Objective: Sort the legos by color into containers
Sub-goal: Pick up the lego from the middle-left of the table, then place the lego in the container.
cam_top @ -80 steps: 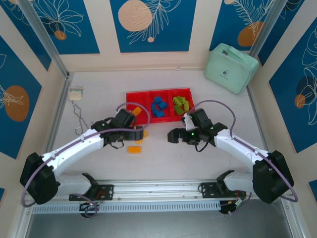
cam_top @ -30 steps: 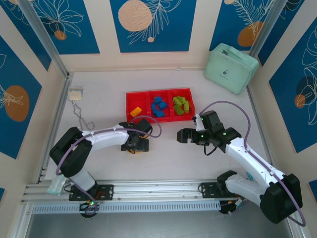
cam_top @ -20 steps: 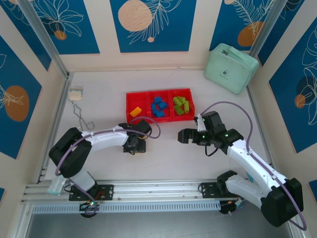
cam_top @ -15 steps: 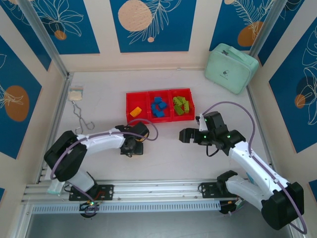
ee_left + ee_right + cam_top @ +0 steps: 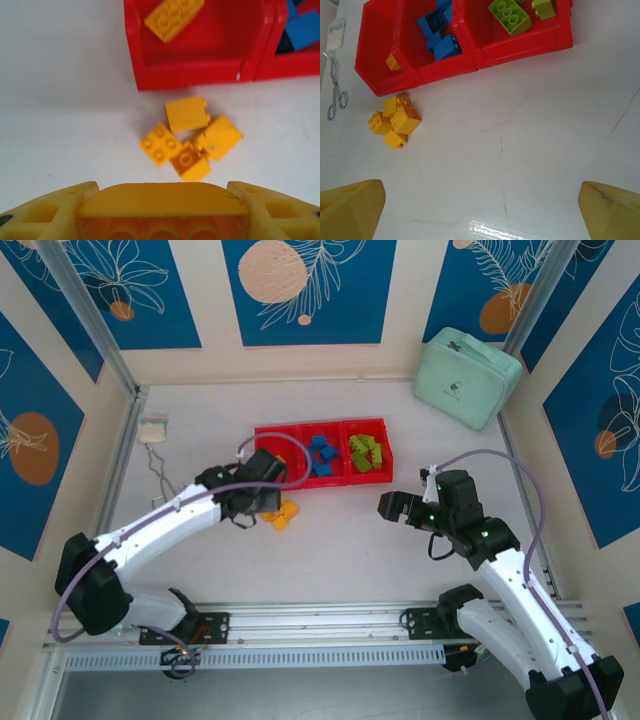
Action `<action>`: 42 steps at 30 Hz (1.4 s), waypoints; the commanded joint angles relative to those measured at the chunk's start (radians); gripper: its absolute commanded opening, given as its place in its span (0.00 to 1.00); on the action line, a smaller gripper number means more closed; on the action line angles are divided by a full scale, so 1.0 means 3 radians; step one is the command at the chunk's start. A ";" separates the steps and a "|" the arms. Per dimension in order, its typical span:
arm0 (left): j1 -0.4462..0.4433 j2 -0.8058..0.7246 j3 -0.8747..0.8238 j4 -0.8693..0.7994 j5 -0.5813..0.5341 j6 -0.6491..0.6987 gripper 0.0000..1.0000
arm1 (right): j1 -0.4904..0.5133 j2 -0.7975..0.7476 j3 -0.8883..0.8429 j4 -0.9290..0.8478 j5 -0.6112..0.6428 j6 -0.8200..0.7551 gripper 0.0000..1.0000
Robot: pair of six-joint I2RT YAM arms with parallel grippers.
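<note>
Motion since a moment earlier: the left arm (image 5: 170, 520) has swung up toward the red tray (image 5: 190, 75), its left fingers (image 5: 50, 215) clamped on 1 yellow-orange brick (image 5: 162, 205). The right fingers (image 5: 350, 207), spread wide and empty, drew rightward. 4 yellow-orange bricks (image 5: 187, 142) cluster on the table (image 5: 60, 100) just before the tray's left compartment (image 5: 200, 40). The held brick is cut off at the wrist view's lower edge.

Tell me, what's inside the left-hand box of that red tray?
One yellow-orange brick lies on the floor of the box, studs up. From above, the left arm covers much of it, and its far end is cut off in the wrist view, so more could be hidden.
</note>
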 commanded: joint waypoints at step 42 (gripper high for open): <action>0.0703 0.1897 0.1839 0.0663 0.0241 0.0236 0.99 | -0.0174 -0.0483 -0.0144 -0.0219 -0.0044 -0.0199 0.99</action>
